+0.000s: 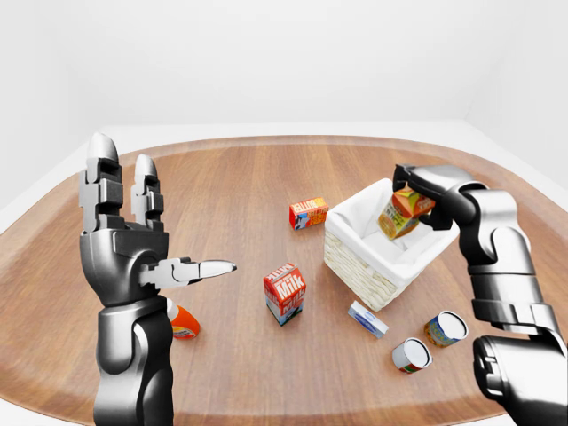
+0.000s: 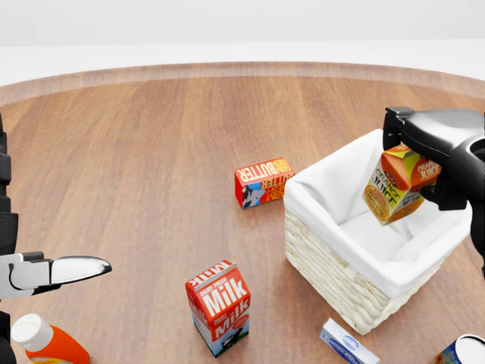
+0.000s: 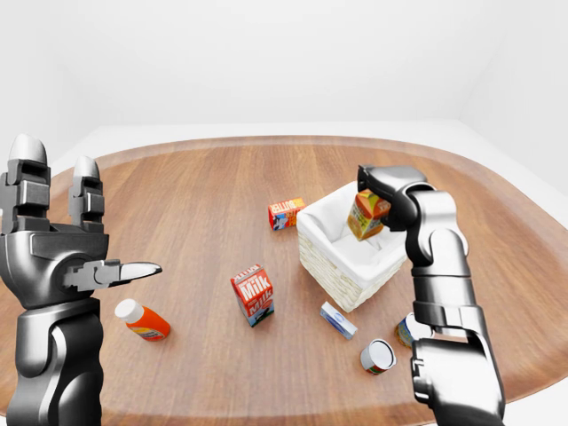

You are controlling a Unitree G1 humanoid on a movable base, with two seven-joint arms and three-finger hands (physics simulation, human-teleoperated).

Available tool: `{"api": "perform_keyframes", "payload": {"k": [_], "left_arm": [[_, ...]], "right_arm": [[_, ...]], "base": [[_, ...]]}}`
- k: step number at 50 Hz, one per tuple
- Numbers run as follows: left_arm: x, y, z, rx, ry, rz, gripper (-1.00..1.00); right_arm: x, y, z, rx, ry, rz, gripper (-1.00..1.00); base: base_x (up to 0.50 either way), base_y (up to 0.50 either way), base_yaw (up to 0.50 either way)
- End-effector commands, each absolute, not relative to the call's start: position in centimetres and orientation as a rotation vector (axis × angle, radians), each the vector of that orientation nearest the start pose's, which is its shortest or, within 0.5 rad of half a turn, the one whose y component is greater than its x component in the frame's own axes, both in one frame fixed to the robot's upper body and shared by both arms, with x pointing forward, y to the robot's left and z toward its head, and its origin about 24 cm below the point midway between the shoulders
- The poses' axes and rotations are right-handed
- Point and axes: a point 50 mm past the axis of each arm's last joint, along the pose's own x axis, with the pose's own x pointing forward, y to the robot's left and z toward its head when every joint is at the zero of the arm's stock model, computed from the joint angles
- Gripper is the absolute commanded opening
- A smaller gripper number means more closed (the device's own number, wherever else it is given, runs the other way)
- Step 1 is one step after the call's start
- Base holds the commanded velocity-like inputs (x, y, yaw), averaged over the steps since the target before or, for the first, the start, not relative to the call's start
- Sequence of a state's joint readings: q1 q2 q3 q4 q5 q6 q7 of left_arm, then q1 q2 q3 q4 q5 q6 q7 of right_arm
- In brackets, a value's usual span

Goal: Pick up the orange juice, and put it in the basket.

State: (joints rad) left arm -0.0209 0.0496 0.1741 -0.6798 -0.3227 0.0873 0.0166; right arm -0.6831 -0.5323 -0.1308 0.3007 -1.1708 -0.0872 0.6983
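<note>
A: Head view. Which hand is carrying the orange juice [image 2: 400, 187]?

B: The right hand [image 2: 432, 155], entering at three o'clock, is clamping its fingers round the carton's top. The carton is hanging tilted, long axis leaning toward seven o'clock, base just above the lining of the basket [image 2: 333, 273], inside the rim. A straight release would probably drop it in.

A: Left-eye view?

B: The left hand [image 1: 133, 235] is standing well apart at nine o'clock, fingers spread, gripping nothing.

A: Right-eye view: surface and room?

B: A round wooden table [image 3: 204, 186] is bearing a milk carton [image 3: 253, 294], butter box [image 3: 286, 213], bottle [image 3: 143, 320] and cans [image 3: 379, 357]; plain white walls are enclosing it.
</note>
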Motion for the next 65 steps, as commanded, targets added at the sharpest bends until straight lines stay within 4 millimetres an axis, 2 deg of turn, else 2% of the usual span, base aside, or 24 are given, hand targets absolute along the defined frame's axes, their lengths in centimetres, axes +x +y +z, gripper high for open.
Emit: {"api": "perform_keyframes", "payload": {"k": [1,22,55,65], "left_arm": [[21.1,18.4,19.0,-0.211,-0.629,0.038,1.00],[21.1,18.4,19.0,-0.211,-0.629,0.038,1.00],[21.1,18.4,19.0,-0.211,-0.629,0.038,1.00],[21.1,18.4,19.0,-0.211,-0.629,0.038,1.00]], "right_arm": [[35.4,-24.5,19.5,-1.649,0.230,0.157,-1.00],[36.3,-23.7,17.8,-1.667,0.298,0.218,-1.00],[37.3,-23.7,17.6,-1.670,0.344,0.243,-1.00],[38.0,-23.1,16.9,-1.672,0.332,0.247,-1.00]], "base": [[0.00,0.00,0.00],[0.00,0.00,0.00],[0.00,0.00,0.00],[0.00,0.00,0.00]]}}
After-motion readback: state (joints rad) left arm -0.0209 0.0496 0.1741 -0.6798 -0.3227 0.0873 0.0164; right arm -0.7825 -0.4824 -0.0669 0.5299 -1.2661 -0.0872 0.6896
